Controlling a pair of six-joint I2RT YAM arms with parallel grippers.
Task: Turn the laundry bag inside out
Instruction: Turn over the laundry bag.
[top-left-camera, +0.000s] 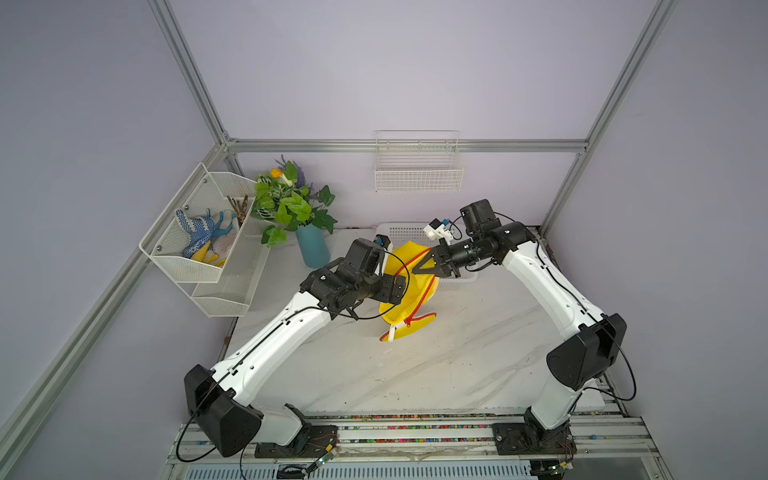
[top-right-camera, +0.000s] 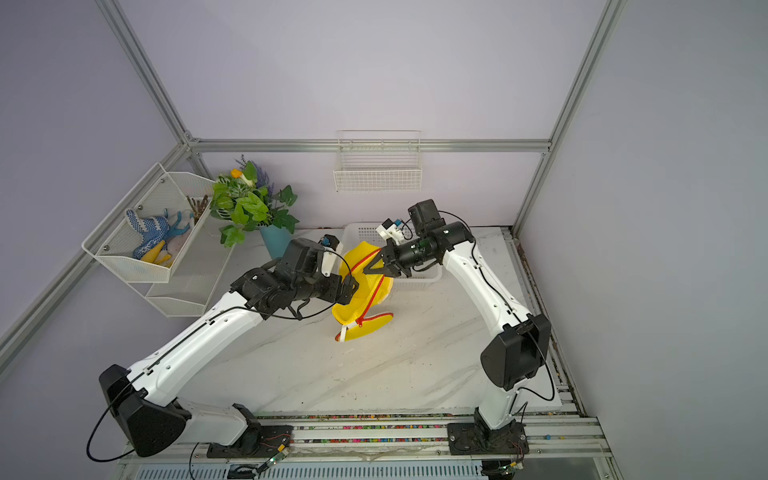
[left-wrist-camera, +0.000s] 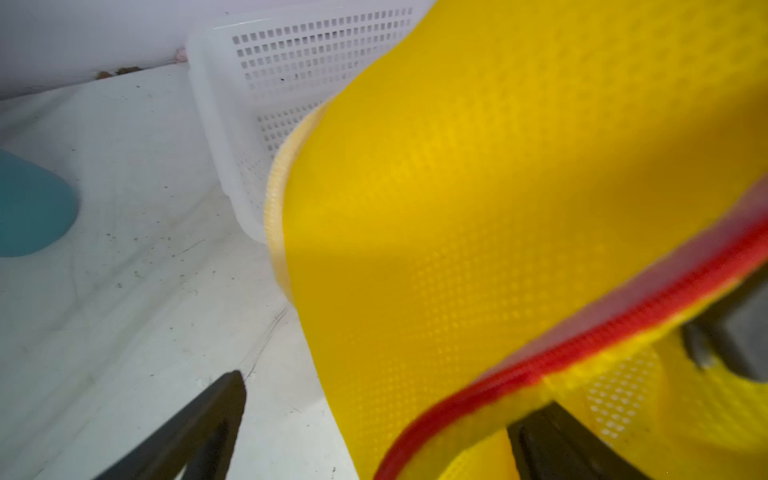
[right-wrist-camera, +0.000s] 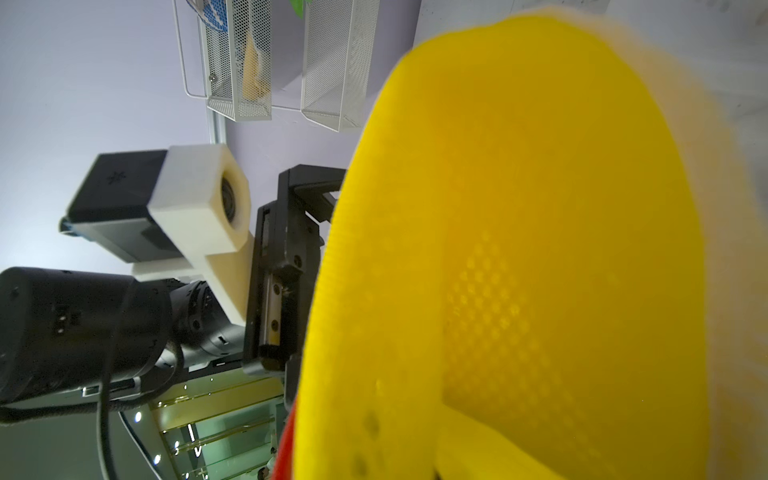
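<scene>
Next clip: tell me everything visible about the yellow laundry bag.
The laundry bag is bright yellow mesh with red zipper trim and a small white tab low down. It hangs crumpled and open, the right hand shut on its upper edge, the open left hand straddling its wall; its lower end seems to touch the table.

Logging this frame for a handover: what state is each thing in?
laundry bag: unzipped, top held up
right tool: shut on the bag's upper rim
left tool: open, astride the red-trimmed edge
white basket: upright behind the bag
vase: upright, holding the plant
</scene>
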